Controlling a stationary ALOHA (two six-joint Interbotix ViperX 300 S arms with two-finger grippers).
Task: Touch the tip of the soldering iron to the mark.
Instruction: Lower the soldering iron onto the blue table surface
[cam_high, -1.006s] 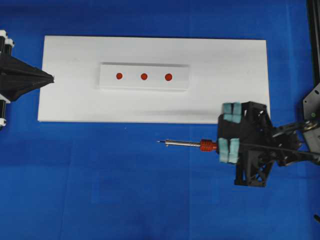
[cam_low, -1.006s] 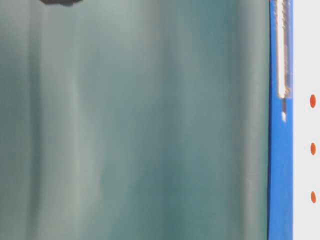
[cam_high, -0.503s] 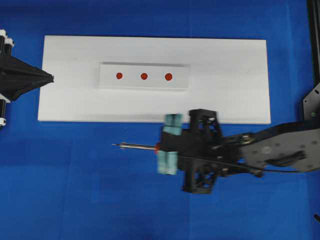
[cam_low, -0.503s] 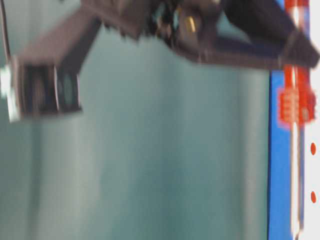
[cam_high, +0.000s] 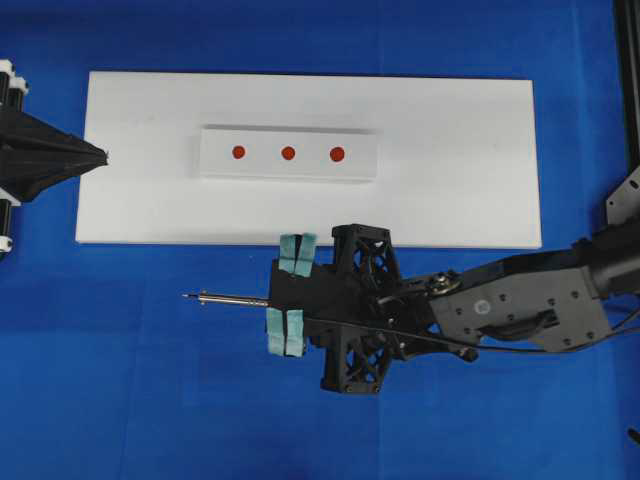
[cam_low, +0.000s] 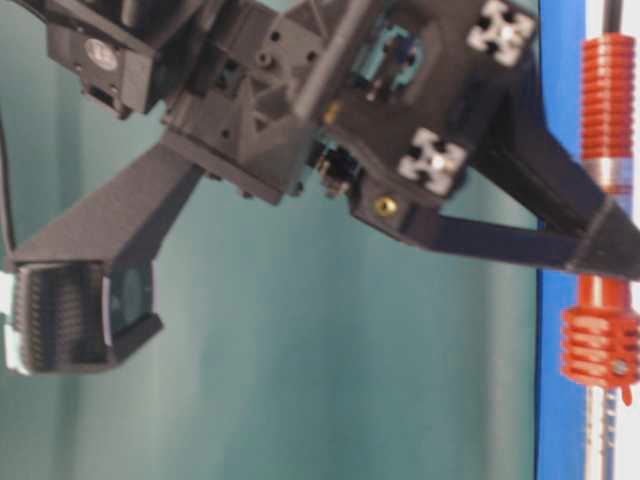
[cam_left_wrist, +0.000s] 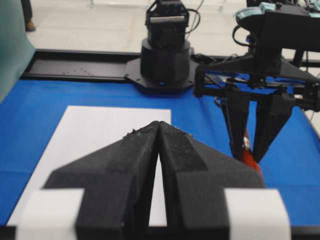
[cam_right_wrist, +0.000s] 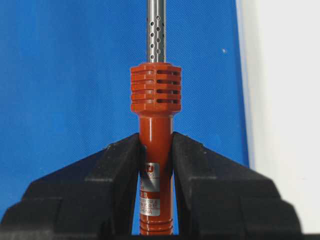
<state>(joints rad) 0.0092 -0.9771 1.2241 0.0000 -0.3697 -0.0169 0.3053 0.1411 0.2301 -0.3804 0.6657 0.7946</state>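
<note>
One white board (cam_high: 450, 200) fills the upper middle of the overhead frame on one blue table cover (cam_high: 120, 380), carrying one raised white strip (cam_high: 215, 165) with three red dots; the mark (cam_high: 288, 153) is the middle one. Below it, the right gripper (cam_high: 290, 309) is clamped on the one soldering iron (cam_right_wrist: 156, 95), tip pointing left over the blue, well apart from the mark. Grasping is done; aiming and touching remain. The left gripper (cam_left_wrist: 159, 131) sits closed and empty at far left.
</note>
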